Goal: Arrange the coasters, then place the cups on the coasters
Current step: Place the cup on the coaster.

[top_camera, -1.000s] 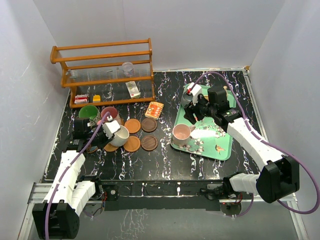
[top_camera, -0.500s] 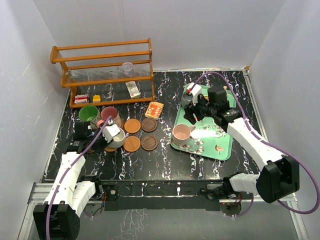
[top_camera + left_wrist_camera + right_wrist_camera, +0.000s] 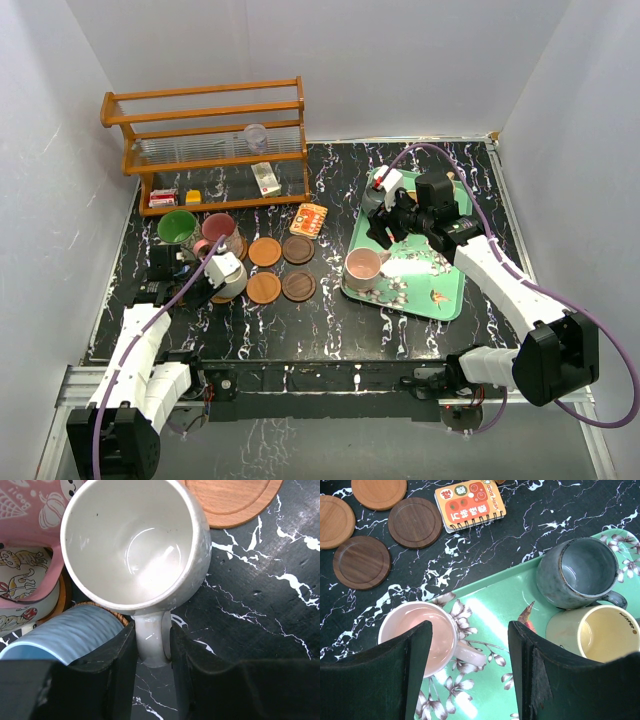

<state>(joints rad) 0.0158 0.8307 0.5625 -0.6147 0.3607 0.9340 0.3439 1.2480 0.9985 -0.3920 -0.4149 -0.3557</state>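
Left fingers [image 3: 117, 680]: one on each side of the white mug's [image 3: 132, 540] handle and close against it. I cannot tell whether they are gripping or have let go.
White mug: upright at the left of the counter [image 3: 260, 630], crowded against the pink mug [image 3: 35, 510] and blue mug [image 3: 65, 630]. The top view shows a brown coaster edge at its base, but how squarely it sits is hidden.
Risk, left: if the fingers pull back before they clear the handle, they could drag or tip the mug off its coaster. One finger is right beside the blue mug, so a sideways move may shove that too.
Right fingers [image 3: 385, 675]: wide apart and empty, above the tray [image 3: 485, 690] and the pale mug [image 3: 417, 635].
Risk, right: an off-centre descent could strike the rim and skid the mug across the tray, towards the grey mug [image 3: 577, 572] or yellow mug [image 3: 607, 632].
Bare coasters [image 3: 264, 288]: four lie close together, so a careless set-down could straddle two.
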